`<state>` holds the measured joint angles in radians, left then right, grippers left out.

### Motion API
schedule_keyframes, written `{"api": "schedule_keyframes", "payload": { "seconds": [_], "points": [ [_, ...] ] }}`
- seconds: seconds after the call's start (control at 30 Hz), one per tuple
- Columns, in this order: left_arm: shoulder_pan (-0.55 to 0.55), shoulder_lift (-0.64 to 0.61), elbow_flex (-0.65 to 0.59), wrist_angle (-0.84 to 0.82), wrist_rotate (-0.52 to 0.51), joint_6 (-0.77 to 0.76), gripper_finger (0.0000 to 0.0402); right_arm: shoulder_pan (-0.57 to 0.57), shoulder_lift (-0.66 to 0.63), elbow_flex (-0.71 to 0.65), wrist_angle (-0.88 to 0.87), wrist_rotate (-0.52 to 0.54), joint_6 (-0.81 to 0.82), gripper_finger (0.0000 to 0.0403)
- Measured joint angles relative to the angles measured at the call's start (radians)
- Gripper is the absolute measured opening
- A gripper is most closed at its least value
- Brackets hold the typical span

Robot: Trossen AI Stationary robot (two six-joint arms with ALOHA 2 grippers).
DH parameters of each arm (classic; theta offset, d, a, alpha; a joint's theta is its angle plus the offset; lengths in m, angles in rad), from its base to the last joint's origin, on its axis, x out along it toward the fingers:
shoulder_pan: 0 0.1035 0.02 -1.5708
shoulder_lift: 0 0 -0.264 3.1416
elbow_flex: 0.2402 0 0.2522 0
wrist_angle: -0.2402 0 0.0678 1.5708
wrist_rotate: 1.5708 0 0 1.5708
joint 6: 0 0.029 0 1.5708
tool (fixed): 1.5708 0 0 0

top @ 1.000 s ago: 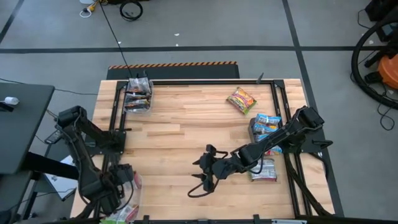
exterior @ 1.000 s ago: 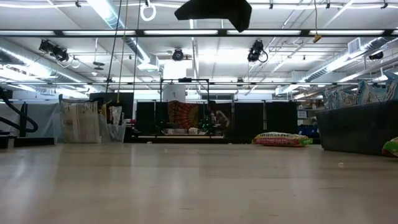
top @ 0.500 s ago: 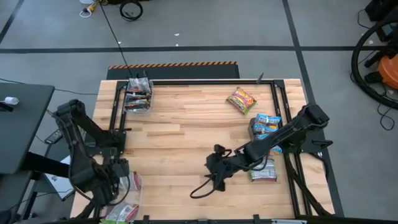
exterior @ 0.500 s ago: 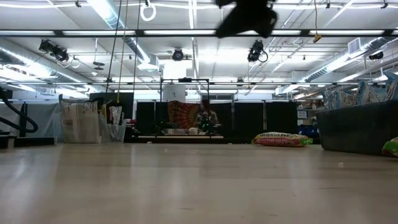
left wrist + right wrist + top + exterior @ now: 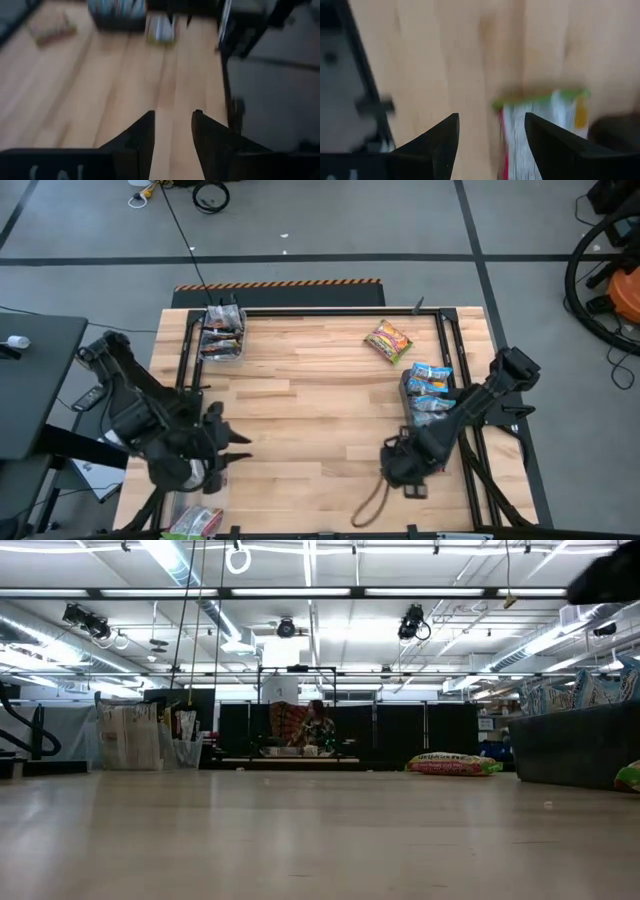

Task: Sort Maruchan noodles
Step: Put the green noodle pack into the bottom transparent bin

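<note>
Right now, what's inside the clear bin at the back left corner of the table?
The clear bin holds a few dark brown-orange noodle packets, stacked. How many there are, and whether anything lies beneath them, cannot be seen.

Maruchan noodle packets spread over the table

A yellow-red packet [image 5: 388,341] lies flat far right; blue-white packets [image 5: 430,377] are stacked nearer; a green-white packet [image 5: 542,132] lies flat near the right edge.

On the tabletop [image 5: 300,400] one yellow-red noodle packet [image 5: 388,340] lies loose. One clear bin [image 5: 222,335] holds dark packets, a black bin [image 5: 428,385] holds blue-white packets; their numbers cannot be told. One green-white packet [image 5: 540,135] lies by the right arm.
</note>
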<state>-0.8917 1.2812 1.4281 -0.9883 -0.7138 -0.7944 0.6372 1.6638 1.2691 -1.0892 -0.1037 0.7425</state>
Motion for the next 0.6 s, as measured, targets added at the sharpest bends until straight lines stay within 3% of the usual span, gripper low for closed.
{"api": "schedule_keyframes", "payload": {
  "seconds": [0.23, 0.4, 0.6],
  "points": [
    [0.113, 0.004, 0.0, 0.171, -0.012, 0.192, 0.0134, 0.074, 0.006, -0.004, -0.215, -0.055, -0.184, 0.023],
    [0.151, 0.024, -0.001, 0.183, 0.0, 0.204, 0.0134, 0.077, 0.006, -0.065, -0.12, -0.074, -0.421, 0.023],
    [0.139, 0.068, -0.002, 0.228, 0.027, 0.205, 0.0134, 0.059, 0.007, -0.207, -0.004, -0.128, -0.514, 0.023]
  ]
}}
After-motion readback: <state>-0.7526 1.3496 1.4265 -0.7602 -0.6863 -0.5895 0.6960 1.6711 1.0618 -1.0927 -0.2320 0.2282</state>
